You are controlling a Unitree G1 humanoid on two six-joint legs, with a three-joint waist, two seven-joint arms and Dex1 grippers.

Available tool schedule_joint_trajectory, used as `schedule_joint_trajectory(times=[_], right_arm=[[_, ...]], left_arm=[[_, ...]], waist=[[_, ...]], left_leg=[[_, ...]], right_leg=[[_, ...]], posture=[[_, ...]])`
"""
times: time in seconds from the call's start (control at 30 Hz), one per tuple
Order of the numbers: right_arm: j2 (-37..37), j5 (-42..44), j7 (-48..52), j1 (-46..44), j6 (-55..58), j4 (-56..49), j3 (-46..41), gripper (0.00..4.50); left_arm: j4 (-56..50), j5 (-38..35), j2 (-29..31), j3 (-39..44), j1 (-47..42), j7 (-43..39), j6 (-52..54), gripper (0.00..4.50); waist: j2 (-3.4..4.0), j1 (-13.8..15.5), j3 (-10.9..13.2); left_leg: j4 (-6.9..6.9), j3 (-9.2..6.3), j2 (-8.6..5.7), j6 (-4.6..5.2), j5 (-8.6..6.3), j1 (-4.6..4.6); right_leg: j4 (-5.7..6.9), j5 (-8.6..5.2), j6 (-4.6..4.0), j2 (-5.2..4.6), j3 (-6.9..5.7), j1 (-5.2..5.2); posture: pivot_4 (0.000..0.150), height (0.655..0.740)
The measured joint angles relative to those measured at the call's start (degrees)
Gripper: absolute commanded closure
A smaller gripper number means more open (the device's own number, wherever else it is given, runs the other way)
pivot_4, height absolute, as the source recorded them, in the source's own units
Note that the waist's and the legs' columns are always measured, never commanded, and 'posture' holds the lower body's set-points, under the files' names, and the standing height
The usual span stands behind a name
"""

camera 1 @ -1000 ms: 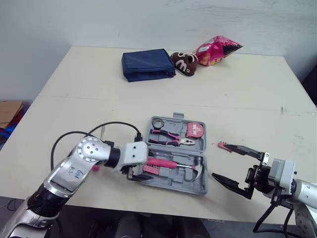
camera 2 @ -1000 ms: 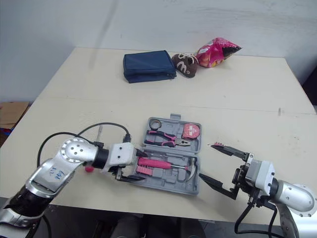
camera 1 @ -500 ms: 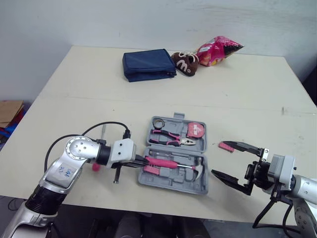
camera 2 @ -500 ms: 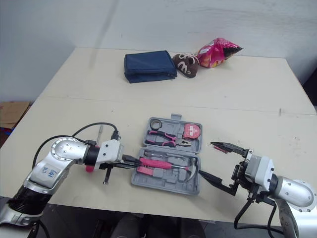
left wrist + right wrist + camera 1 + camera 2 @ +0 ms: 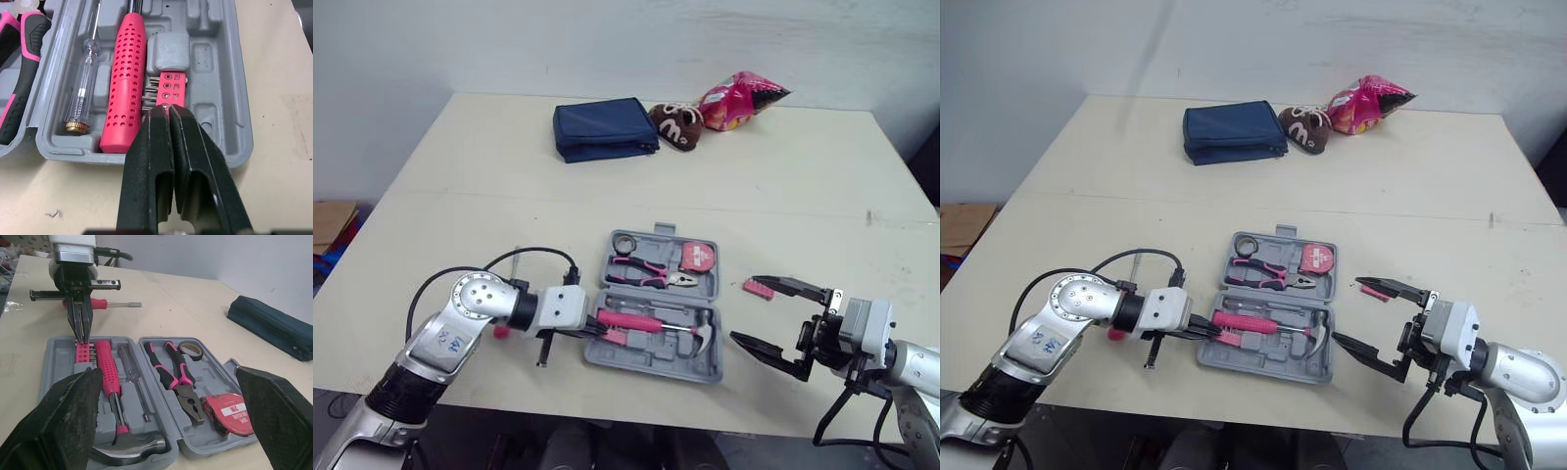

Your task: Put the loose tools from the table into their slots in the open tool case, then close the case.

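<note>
The grey tool case (image 5: 646, 358) lies open near the table's front edge. It holds pliers (image 5: 641, 270), a tape measure (image 5: 699, 258), a hammer (image 5: 703, 331), a clear-handled driver (image 5: 122, 88) and a pink bit holder (image 5: 171, 85). My left gripper (image 5: 168, 110) is shut, its tips resting on the near end of the bit holder. A red-handled screwdriver (image 5: 105, 303) lies on the table behind my left arm. My right gripper (image 5: 773, 318) stands wide open to the right of the case, beside a small pink tool (image 5: 756, 288) lying on the table.
A navy pouch (image 5: 604, 127), a brown candy bag (image 5: 677, 122) and a pink snack bag (image 5: 739, 98) lie at the table's far side. The table's front edge runs close below the case.
My left gripper has shut, drawn back from the case's left edge, then come in over the bit holder. The right gripper has hardly moved.
</note>
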Motion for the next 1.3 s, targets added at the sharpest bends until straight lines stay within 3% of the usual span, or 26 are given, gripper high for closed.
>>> schedule_joint_trajectory(times=[0.37,0.57,0.7,0.83,0.97,1.1,1.27,1.3], right_arm=[[-1.22,2.14,0.22,-0.36,2.54,-0.89,-0.03,0.0],[-1.6,3.16,0.62,-0.43,3.93,-1.13,-0.03,0.0],[-1.59,3.13,0.8,-0.39,3.79,-1.12,-0.04,0.0],[-1.62,3.42,1.92,1.25,3.56,-0.97,-1.88,0.0],[-3.46,4.3,4.24,5.97,3.5,-0.46,-8.55,0.0],[-3.51,4.43,7.49,10.62,1.77,3.31,-16.17,0.0],[-3.59,3.76,12.4,13.96,-4.35,15.2,-25.57,0.0],[-3.61,3.44,12.97,14.42,-5.89,18.29,-27.33,0.0]], left_arm=[[-1.61,4.87,1.32,-7.66,-5.42,-0.45,7.91,4.44],[-1.84,5.54,1.33,-8.56,-6.08,-0.48,9.36,4.44],[-0.69,5.47,-0.21,-7.16,-3.74,0.97,6.2,4.44],[5.1,0.17,-5.78,-1.16,1.13,1.94,-3.38,4.44],[7.9,-9.14,-6.26,7.39,4.96,-2.03,-8.04,4.44],[12.36,-14.92,-1.79,19.21,6.83,-3.87,-10.78,2.67],[25.31,-15.68,4.18,31.11,11.24,-3.2,-14.81,0.35],[27.77,-15.61,5.25,33.58,12.74,-2.5,-15.53,0.08]], waist=[[0.6,-0.01,-0.67],[0.54,-0.02,-0.91],[0.52,0.14,-0.92],[0.8,0.77,-0.91],[0.09,0.29,-0.43],[0.16,0.0,-0.31],[-0.1,-0.06,-0.06],[-0.15,-0.13,-0.03]], left_leg=[[-0.05,0.11,-0.01,0.0,0.0,0.22],[-0.14,0.12,0.03,0.01,-0.01,0.24],[-0.32,0.12,0.02,0.02,-0.12,0.95],[-0.27,0.08,-0.05,0.08,-0.14,0.74],[-0.07,-0.17,0.02,0.05,-0.12,-0.35],[-0.12,-0.12,0.01,0.05,-0.12,-0.31],[-0.19,-0.09,-0.01,0.06,-0.15,-0.22],[-0.22,-0.09,-0.02,0.06,-0.16,-0.22]], right_leg=[[0.03,-0.01,-0.02,0.0,0.15,0.17],[-0.02,-0.05,-0.09,0.01,0.16,0.4],[-0.32,-0.09,-0.17,-0.11,0.14,0.94],[-0.35,-0.09,-0.16,-0.28,0.05,0.75],[-0.31,-0.06,-0.15,-0.23,-0.23,-0.15],[-0.42,-0.09,-0.12,-0.15,-0.28,-0.13],[-0.42,-0.09,-0.1,-0.19,-0.26,-0.09],[-0.43,-0.09,-0.1,-0.22,-0.26,-0.09]], posture=[[0.15,0.74],[0.15,0.74],[0.15,0.74],[0.15,0.74],[0.15,0.74],[0.15,0.74],[0.15,0.74],[0.15,0.74]])
